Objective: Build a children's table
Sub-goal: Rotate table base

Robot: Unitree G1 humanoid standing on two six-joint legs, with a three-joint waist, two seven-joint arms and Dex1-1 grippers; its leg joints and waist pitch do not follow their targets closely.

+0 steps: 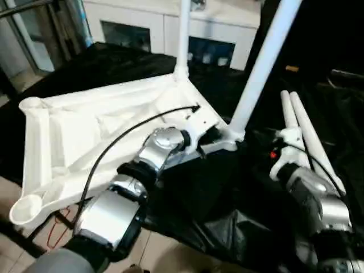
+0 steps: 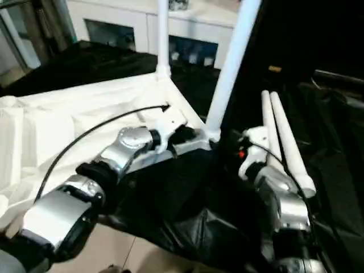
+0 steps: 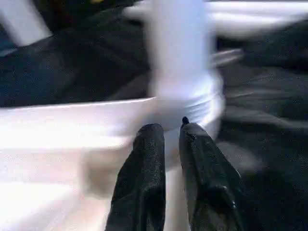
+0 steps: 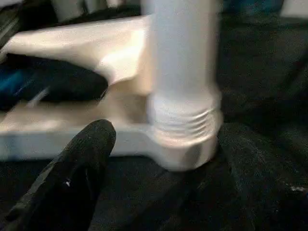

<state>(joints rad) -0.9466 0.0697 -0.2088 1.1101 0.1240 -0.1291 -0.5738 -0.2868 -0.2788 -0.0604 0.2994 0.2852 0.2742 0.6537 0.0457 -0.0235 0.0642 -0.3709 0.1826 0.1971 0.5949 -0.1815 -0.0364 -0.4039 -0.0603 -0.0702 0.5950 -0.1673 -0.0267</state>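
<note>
Left claw [image 3: 171,132] narrow, empty, at socket of leaning leg [image 1: 261,68]; threads [image 4: 185,122] exposed. Right claw state: cannot tell. Risk: leg toppling.

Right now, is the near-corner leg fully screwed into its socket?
Not fully: the leg stands in its corner socket, but threads still show above the socket rim.

The tabletop [image 1: 85,131] was plain white, its ribbed underside facing up. The 2 upright legs [image 1: 263,65] and the 2 loose legs [image 1: 301,128] were the same white. The cloth [image 1: 193,193] beneath was black. Both forearms [image 1: 111,213] were silver with black joints, the left gripper's fingers [image 3: 144,183] matte black. A cabinet [image 1: 170,23] behind was white with dark glass fronts.
</note>
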